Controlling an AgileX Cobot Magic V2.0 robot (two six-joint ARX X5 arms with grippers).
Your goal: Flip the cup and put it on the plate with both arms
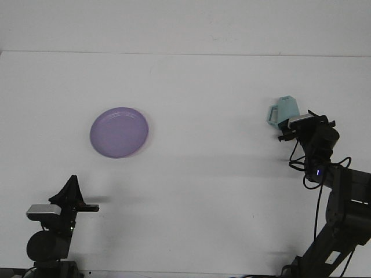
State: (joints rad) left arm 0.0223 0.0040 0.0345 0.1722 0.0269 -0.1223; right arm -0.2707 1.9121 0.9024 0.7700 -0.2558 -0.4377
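Cup (282,111), pale teal, faceted, handle toward the left, lying on its side at the table's (203,174) right side, directly ahead of and partly hidden by the right gripper (301,123), jaw state indiscernible; left gripper (72,194), fingers apparently together, and purple plate (119,132) well apart leftward.

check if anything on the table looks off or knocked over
The teal cup on the right side of the table is not upright: it lies on its side, handle to the left, right at the right gripper. The purple plate lies flat and bare. Nothing looks spilled or broken.
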